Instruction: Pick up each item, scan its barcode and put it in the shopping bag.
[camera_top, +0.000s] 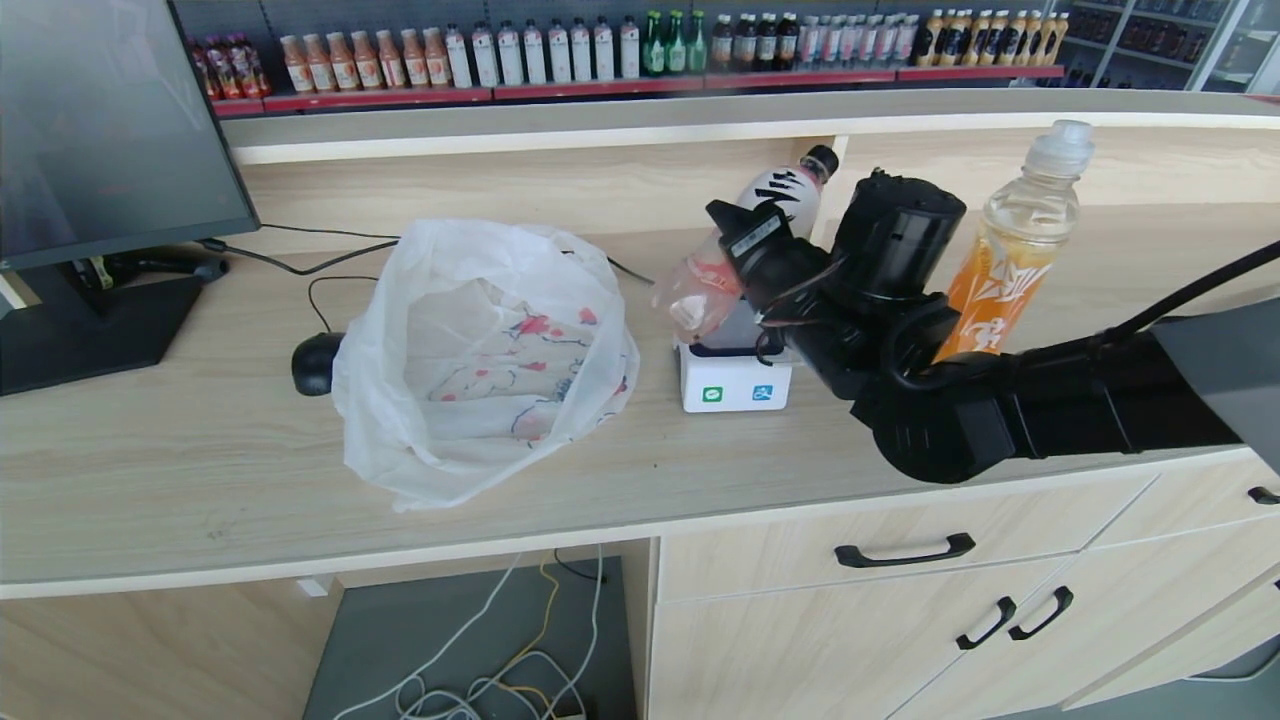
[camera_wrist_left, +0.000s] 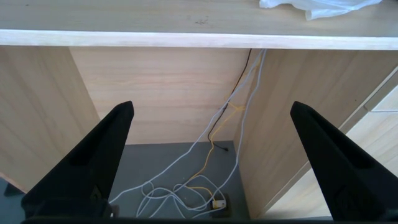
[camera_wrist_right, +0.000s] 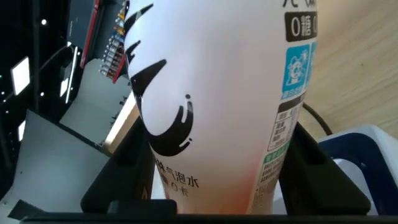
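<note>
- Bottle (camera_top: 783, 197) with the white label is hanging tilted just above the scanner (camera_top: 735, 385), and the right gripper (camera_top: 745, 250) is clamping it round the middle, one finger pressing on each side of the label.
- First worry: the barcode may be facing away from the scanner's window. A panel of small print is turning toward the wrist, so the read could be failing unless the wrist rolls.
- Second worry: the plastic looks smooth and round, and at this tilt it could be sliding through the fingers and dropping onto the scanner.
- Third worry: the orange bottle (camera_top: 1005, 270) is standing right of the scanner, just behind the arm, so a careless swing could be knocking it over.
- Shopping bag (camera_top: 385, 400) is sitting just left of the scanner with its mouth slumping open, and a low carry could be snagging its rim.
- Left gripper (camera_wrist_left: 211, 106) is hanging well away from the scanner, higher than the counter (camera_wrist_left: 186, 25) top, fingers spread wide, holding nothing.
</note>
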